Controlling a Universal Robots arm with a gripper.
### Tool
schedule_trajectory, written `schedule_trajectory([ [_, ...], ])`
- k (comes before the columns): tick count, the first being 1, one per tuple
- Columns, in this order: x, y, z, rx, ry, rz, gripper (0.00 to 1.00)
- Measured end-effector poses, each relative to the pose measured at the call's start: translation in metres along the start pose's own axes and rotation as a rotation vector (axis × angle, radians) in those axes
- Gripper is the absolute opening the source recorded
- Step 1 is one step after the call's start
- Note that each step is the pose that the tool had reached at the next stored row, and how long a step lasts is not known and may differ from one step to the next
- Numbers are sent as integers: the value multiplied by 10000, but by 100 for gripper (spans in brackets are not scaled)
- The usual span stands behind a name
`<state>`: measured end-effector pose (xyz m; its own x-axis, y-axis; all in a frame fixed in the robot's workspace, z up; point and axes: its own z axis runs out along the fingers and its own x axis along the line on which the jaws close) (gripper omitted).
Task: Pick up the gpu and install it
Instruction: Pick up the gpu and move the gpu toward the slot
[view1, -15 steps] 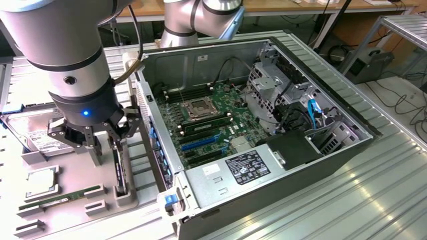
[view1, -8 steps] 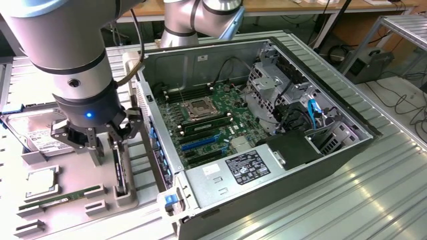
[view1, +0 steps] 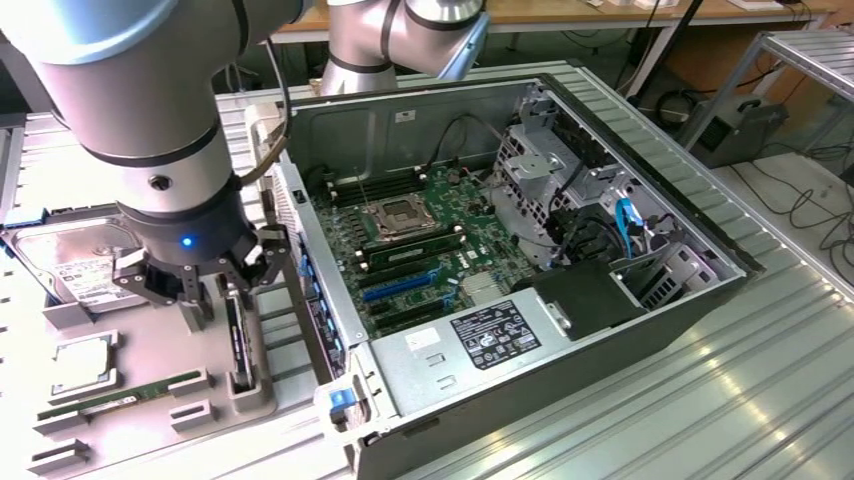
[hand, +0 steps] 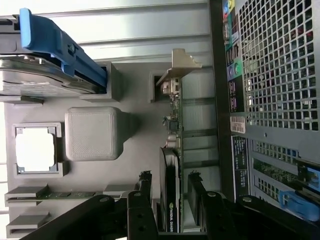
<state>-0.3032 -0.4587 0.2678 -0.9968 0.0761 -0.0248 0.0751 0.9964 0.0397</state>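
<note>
1. Standing on its long edge, the gpu sits in a slot of the grey parts holder, just beside the outer wall of the computer case.
2. In the wrist view, its silver end bracket is at the end far from the gripper. The black fan part is at the near end.
3. The gripper is partly open and straddles the near end of the card. Its black fingers stand one on each flat side, and a thin gap to the card shows on both sides, so nothing is held.
4. In the exterior view, the gripper hangs low over the grey parts holder at the exterior view's left. The gpu shows there as a dark thin strip under it.
5. The same holder carries a hard drive, a square processor chip in its pocket and a long green memory stick.
6. The computer case lies open on its side at the exterior view's right, and its motherboard is visible inside.
</note>
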Motion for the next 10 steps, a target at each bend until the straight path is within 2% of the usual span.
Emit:
schedule_trajectory([
  [10,-4,23,163,26,-2,-1,42],
])
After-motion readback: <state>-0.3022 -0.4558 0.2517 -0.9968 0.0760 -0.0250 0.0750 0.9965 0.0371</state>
